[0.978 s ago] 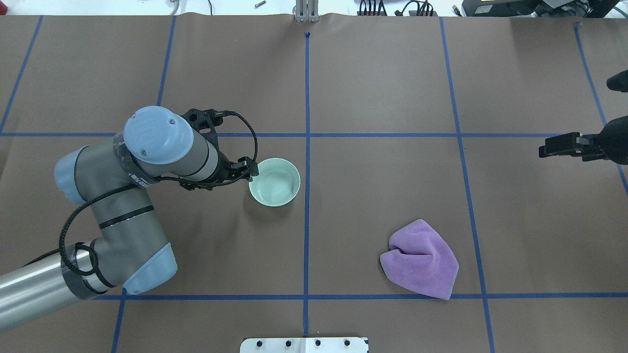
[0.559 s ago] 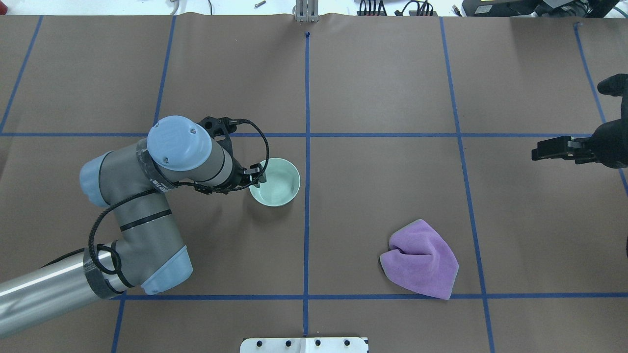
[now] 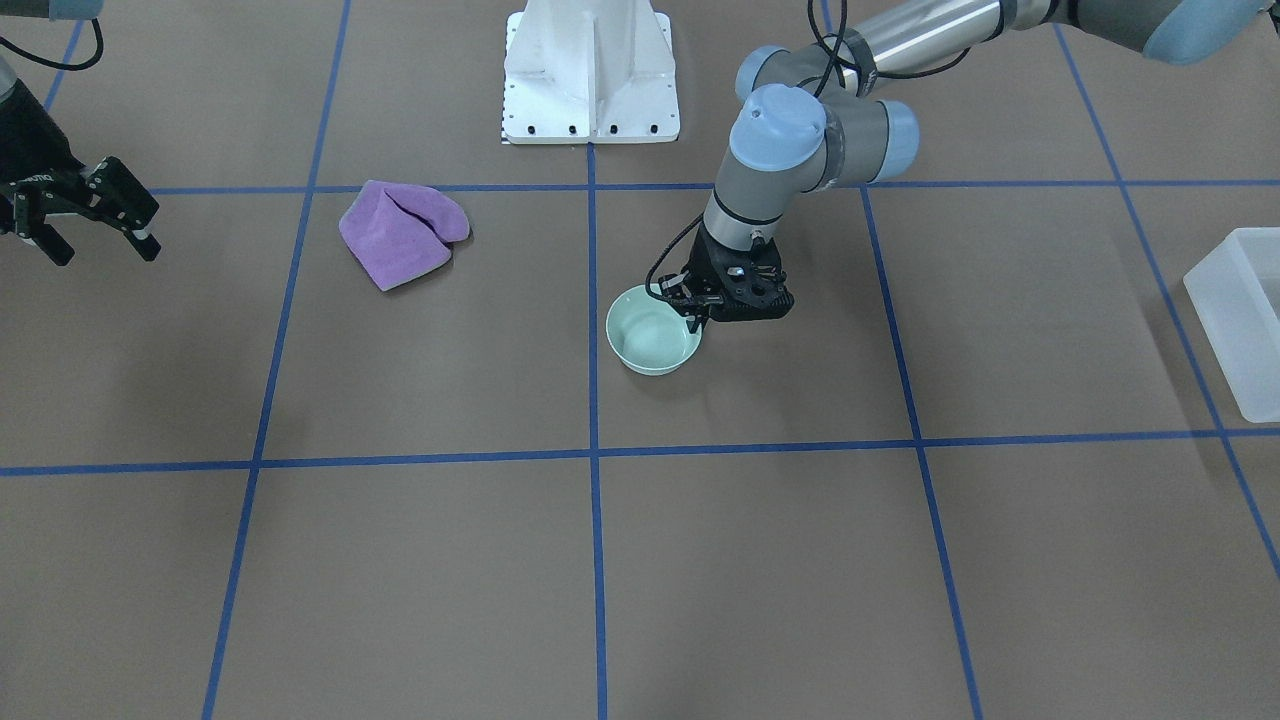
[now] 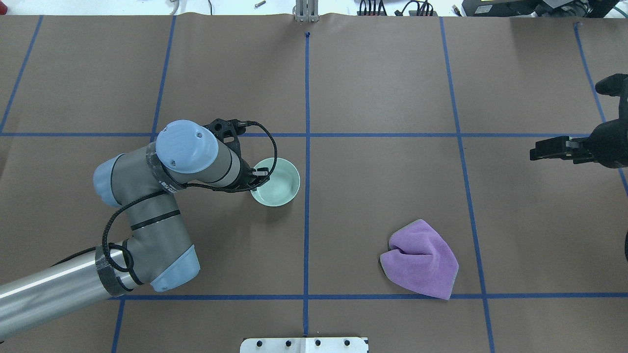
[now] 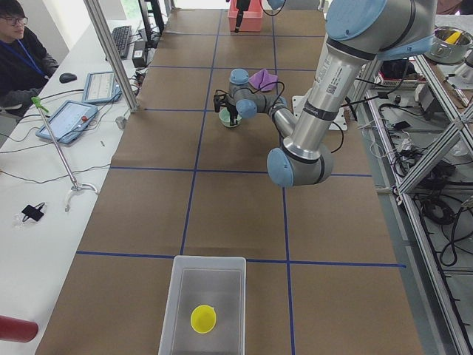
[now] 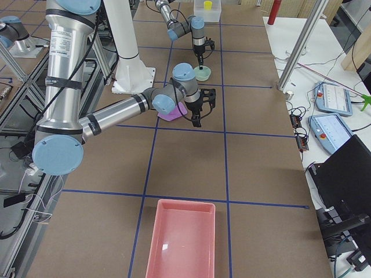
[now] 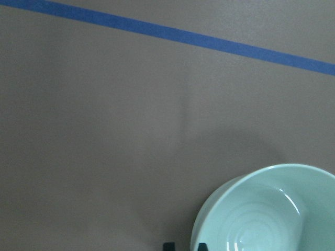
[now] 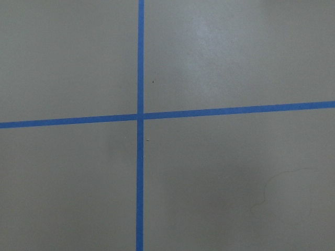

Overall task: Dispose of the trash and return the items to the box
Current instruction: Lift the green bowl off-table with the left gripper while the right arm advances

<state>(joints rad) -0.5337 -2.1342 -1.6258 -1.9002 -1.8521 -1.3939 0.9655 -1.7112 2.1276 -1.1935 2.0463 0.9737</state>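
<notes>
- One step is in hand, as I judge it: taking the bowl (image 4: pixel 277 182) by its rim so it can go to the box (image 5: pixel 203 296).
- Your left pincer (image 3: pixel 697 322) stands at the rim on the side nearest its own arm, pointing down. The wrist view shows the jaws a narrow gap apart beside the wall, but you cannot tell whether they pinch it yet.
- To do it well, put one jaw inside the wall and one outside, seat them deep and close squarely. Then lift straight up before carrying. A shallow pinch on a smooth rim may let the bowl swing or slip.
- Your right pincer (image 3: pixel 105 245) hangs spread wide and empty, well apart from the purple cloth (image 3: pixel 400 235).
- The bowl sits upright on the surface (image 4: pixel 382 88), mouth up, just on the robot's left of the centre tape line (image 4: pixel 306 88). Being round, it has no long axis, so any point on the rim serves.
- The box lies at the surface's far left end, well apart from the bowl, mouth up, with a yellow thing (image 5: pixel 203 319) inside. Its long axis seems to run along the surface's length.
</notes>
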